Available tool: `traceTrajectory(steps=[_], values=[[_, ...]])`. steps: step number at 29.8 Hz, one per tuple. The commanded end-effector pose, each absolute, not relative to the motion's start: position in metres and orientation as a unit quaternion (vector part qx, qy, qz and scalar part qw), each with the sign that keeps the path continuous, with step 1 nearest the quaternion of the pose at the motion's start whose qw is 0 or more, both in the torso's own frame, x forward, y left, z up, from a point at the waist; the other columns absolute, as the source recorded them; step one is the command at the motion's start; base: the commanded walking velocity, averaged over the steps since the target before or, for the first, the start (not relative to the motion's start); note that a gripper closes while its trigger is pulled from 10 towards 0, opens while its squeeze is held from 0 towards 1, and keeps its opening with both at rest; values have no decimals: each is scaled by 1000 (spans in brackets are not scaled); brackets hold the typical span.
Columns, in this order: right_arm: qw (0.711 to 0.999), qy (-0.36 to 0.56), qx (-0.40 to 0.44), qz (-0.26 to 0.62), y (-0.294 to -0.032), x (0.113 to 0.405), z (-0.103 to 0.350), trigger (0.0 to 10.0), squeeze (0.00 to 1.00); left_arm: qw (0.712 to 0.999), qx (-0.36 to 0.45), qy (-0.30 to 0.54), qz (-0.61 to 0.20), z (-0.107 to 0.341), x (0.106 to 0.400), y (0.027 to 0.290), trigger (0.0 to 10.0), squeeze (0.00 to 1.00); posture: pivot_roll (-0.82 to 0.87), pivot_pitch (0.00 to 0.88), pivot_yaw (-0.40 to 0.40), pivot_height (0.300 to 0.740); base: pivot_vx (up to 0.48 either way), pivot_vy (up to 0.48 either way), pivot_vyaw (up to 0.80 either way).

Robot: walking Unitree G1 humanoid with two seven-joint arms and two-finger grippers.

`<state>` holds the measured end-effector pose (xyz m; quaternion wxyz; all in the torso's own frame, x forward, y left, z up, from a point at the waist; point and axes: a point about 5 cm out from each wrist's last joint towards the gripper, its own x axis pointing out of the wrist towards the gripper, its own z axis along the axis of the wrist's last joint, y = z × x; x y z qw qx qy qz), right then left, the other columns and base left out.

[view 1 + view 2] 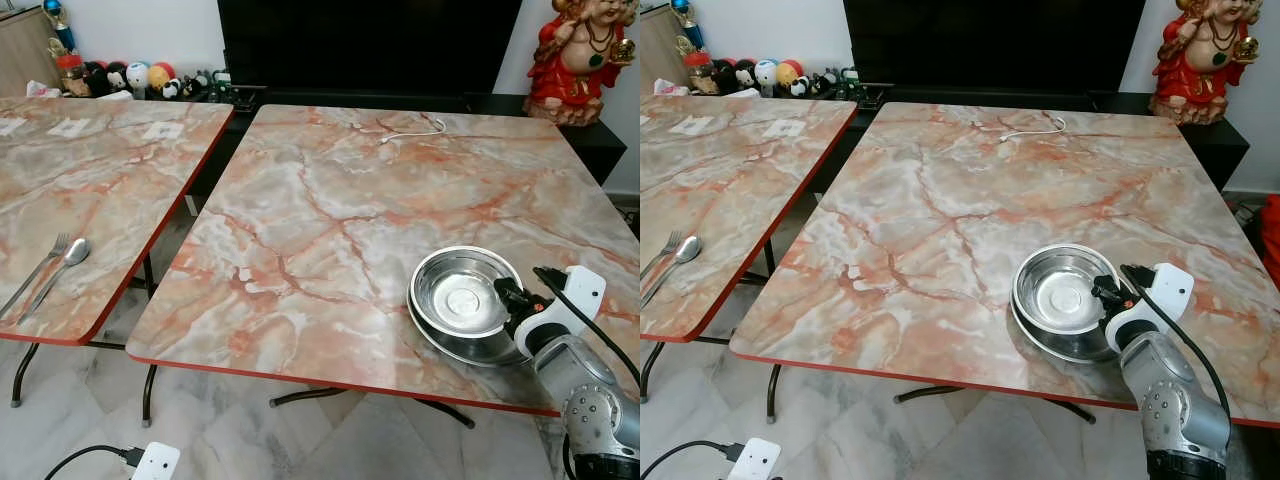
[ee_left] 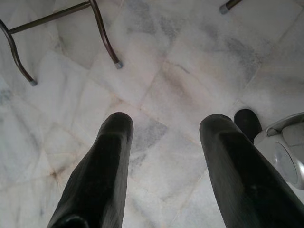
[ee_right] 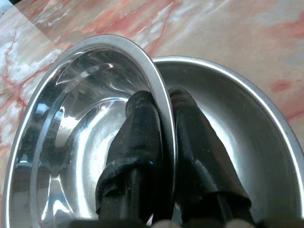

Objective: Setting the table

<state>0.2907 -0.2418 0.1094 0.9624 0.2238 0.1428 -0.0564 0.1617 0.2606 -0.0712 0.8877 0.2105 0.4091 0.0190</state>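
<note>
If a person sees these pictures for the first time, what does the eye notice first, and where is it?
The eye goes first to the shiny steel bowl near the front right of the big marble-patterned table, sitting in a second bowl; the right gripper is pinched on its rim. Next comes the red statue beyond the table's far right corner. A fork and spoon lie on the neighbouring table to the left.

Marble table with steel bowls, white cable
</note>
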Motion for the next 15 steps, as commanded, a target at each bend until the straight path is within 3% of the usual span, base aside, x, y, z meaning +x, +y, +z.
traceTrajectory(steps=[1, 8, 9, 10, 12, 15], values=[[962, 147, 223, -55, -242, 290, 108, 10000, 0, 885, 210, 414, 25, -71, 158, 265, 10000, 0, 103, 34, -12, 740, 0, 0, 0], [963, 150, 219, -53, -240, 290, 107, 10000, 67, 888, 212, 408, 24, -70, 161, 265, 10000, 0, 106, 35, -10, 740, 0, 0, 0], [963, 150, 219, -51, -239, 290, 107, 10000, 208, 888, 212, 408, 24, -70, 161, 265, 10000, 0, 106, 35, -10, 740, 0, 0, 0], [963, 150, 219, -50, -239, 290, 107, 10000, 443, 888, 213, 408, 24, -70, 162, 265, 10000, 0, 106, 35, -10, 740, 0, 0, 0], [963, 149, 220, -49, -239, 290, 107, 10000, 494, 888, 213, 408, 25, -69, 162, 266, 10000, 0, 106, 36, -9, 740, 0, 0, 0], [963, 149, 219, -48, -238, 290, 107, 10000, 494, 888, 213, 407, 25, -69, 162, 266, 10000, 0, 106, 36, -9, 740, 0, 0, 0]])
